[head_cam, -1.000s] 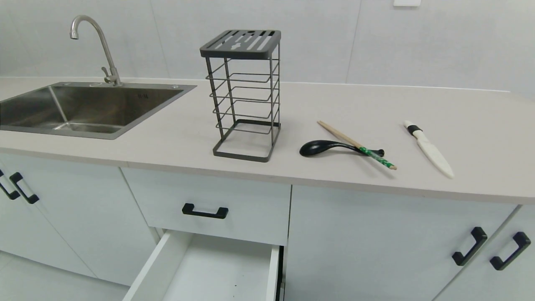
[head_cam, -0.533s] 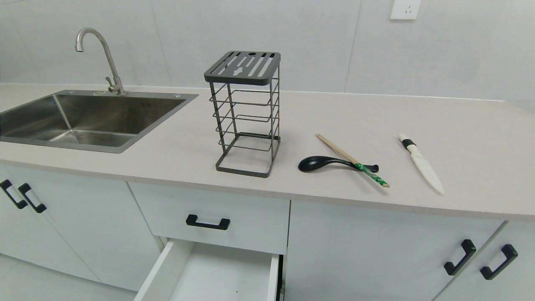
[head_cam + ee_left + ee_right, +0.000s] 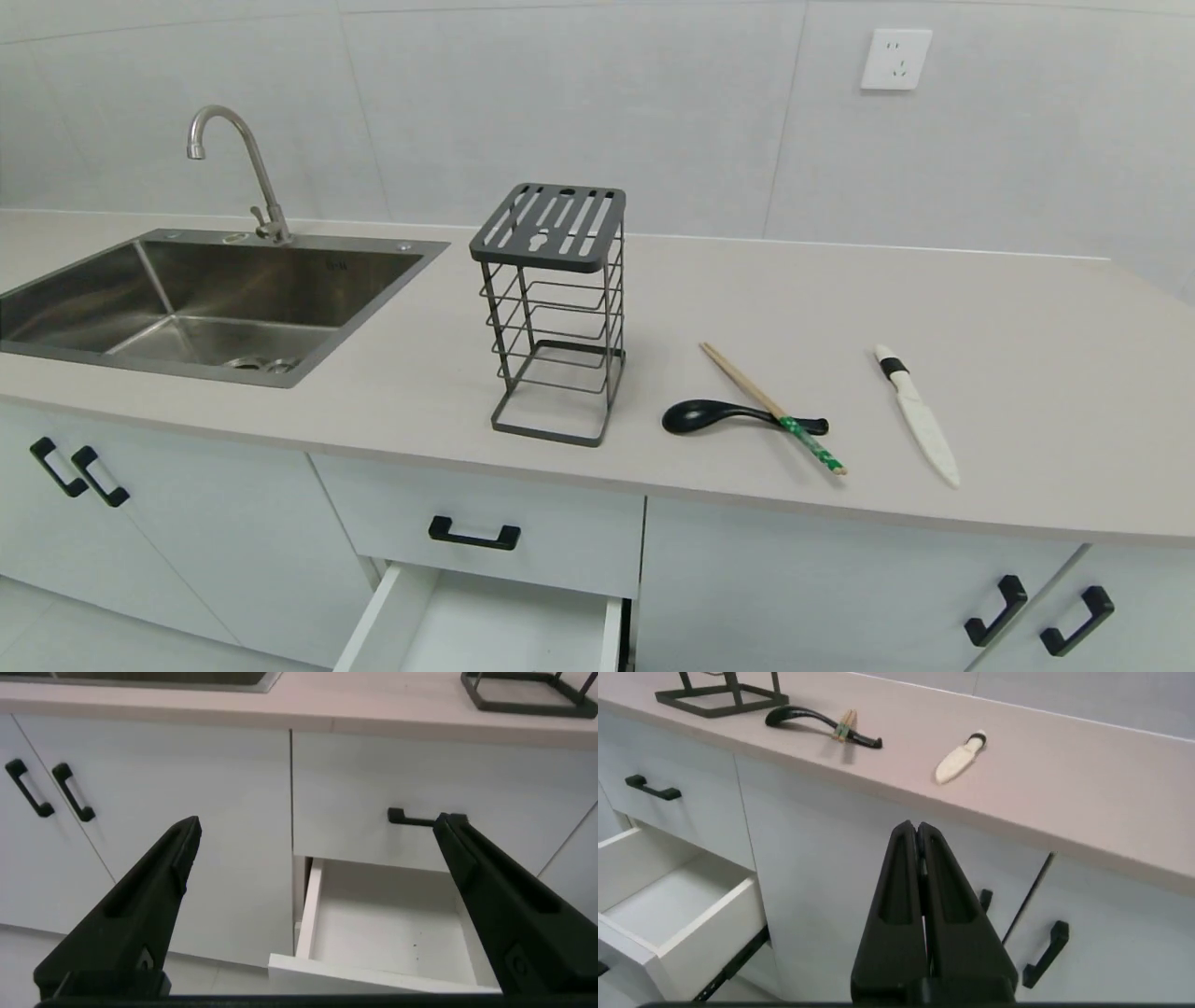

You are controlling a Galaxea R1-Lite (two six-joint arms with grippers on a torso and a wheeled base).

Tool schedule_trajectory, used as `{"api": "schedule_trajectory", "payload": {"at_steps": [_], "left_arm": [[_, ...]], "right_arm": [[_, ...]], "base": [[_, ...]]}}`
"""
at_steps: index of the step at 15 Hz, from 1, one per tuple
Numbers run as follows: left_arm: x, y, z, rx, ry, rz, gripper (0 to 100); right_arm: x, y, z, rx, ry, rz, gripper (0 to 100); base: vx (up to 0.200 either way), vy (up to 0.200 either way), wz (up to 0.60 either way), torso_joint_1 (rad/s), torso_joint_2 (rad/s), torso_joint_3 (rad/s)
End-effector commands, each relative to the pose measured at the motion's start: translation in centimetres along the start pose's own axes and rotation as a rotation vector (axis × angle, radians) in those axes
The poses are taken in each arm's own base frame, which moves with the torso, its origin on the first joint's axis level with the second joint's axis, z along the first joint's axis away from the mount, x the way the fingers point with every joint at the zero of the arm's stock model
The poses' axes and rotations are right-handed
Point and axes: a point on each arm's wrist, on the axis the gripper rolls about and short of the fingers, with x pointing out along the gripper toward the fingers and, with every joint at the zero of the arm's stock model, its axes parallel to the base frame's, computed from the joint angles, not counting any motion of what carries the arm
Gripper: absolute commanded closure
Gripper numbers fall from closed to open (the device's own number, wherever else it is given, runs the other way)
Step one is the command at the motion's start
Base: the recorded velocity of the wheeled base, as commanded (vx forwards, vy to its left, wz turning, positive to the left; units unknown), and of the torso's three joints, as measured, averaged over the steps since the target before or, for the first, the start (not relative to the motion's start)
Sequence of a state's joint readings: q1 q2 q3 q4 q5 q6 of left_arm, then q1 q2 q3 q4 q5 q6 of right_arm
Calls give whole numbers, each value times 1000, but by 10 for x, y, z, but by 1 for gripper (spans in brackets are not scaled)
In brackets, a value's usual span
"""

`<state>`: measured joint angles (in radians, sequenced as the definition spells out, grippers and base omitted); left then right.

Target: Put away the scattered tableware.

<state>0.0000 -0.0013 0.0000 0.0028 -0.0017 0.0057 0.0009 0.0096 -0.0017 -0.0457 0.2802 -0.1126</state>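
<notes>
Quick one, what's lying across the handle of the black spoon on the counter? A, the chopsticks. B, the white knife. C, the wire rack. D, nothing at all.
A: the chopsticks lie slantwise over the handle of the black spoon, while the white knife lies apart from both, farther to the right.

place: kitchen | evidence: steel sink [image 3: 261, 280], faucet [image 3: 272, 227], countertop [image 3: 840, 299], cabinets [image 3: 803, 588], open drawer [image 3: 611, 635]
</notes>
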Motion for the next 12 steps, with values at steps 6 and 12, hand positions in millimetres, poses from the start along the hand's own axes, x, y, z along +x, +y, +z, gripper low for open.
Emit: {"api": "schedule_trajectory", "payload": {"at_steps": [6,12], "left_arm": [[0,0,0,0,2,0,0],[0,0,0,0,2,0,0]], "right_arm": [[0,0,0,6,-3,-7,100],[0,0,0,-17,-1,-5,100]], "base": [[0,0,0,198,-506,-310],[0,0,300,40,-98,-61]]}}
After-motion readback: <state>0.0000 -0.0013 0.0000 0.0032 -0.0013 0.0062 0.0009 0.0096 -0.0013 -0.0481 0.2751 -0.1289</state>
